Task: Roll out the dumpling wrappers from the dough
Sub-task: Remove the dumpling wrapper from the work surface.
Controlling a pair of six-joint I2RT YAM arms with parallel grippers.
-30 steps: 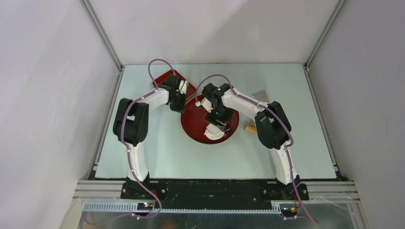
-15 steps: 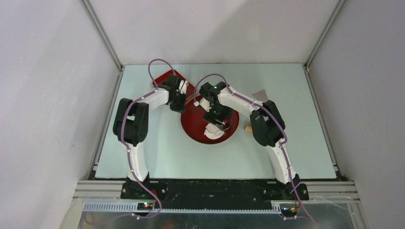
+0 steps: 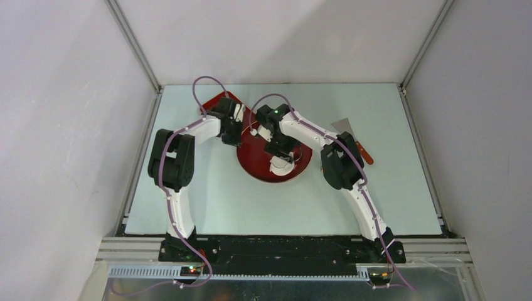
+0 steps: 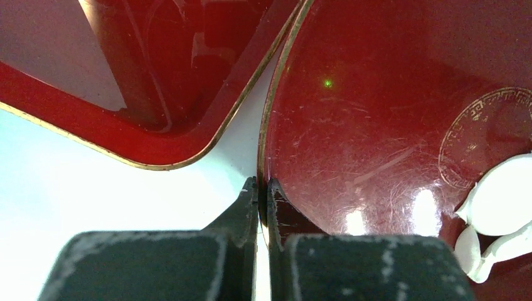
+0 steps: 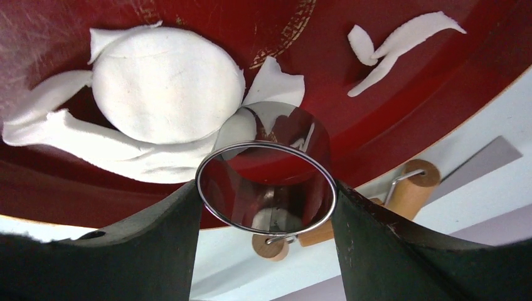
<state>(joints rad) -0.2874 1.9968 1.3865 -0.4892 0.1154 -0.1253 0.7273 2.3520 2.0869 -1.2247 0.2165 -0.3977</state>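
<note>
Right fingers (image 5: 157, 251) with ring (image 5: 282, 128) moved left over plate (image 3: 251, 164) (pale table (image 3: 207, 200), grey walls (image 3: 282, 37)).

Pale table (image 3: 219, 204); on it round plate (image 3: 253, 165); tray (image 4: 128, 137); scraper (image 3: 353, 136); roller (image 5: 409, 189)

It was a robotics lab cell: plain white panel walls (image 3: 282, 37) in silver aluminium frame rails (image 3: 133, 47) enclosed a pale mint desk (image 3: 219, 200), with a white-and-black left robot arm (image 3: 177, 207) and a matching right robot arm (image 3: 367, 210) bolted on.

Left gripper (image 4: 262, 188) jaws pinch round red plate (image 4: 376, 125) rim; white dough (image 4: 502, 204) far right.
</note>
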